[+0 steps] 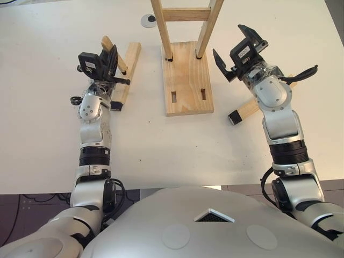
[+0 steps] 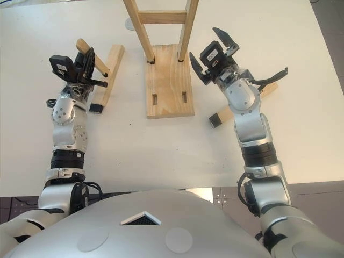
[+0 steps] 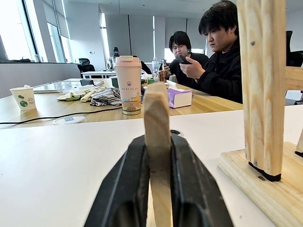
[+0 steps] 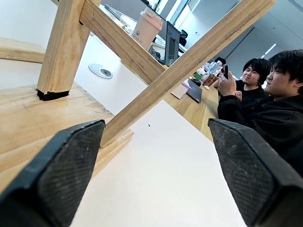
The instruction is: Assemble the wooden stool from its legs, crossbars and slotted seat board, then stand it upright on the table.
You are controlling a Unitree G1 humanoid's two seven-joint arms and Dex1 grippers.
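Observation:
The slotted seat board [image 1: 187, 80] lies flat at the table's middle. Two legs [image 1: 161, 29] stand in its far slots, joined by a crossbar [image 1: 185, 14]; the two near slots [image 1: 173, 97] are empty. To its left my left gripper [image 1: 113, 58] is shut on a wooden bar [image 3: 156, 137], beside a leg [image 1: 128, 72] lying on the table. The bar and that leg meet just right of the gripper. My right gripper [image 1: 239, 51] hangs open just right of the standing legs, holding nothing. Another leg [image 1: 244, 110] with a black foot lies under the right arm.
A round cable grommet [image 1: 149, 20] sits in the table behind the stool. Beyond the table's far edge stand a tall cup [image 3: 129, 85] and other desk clutter. Bare white table stretches in front of the seat board.

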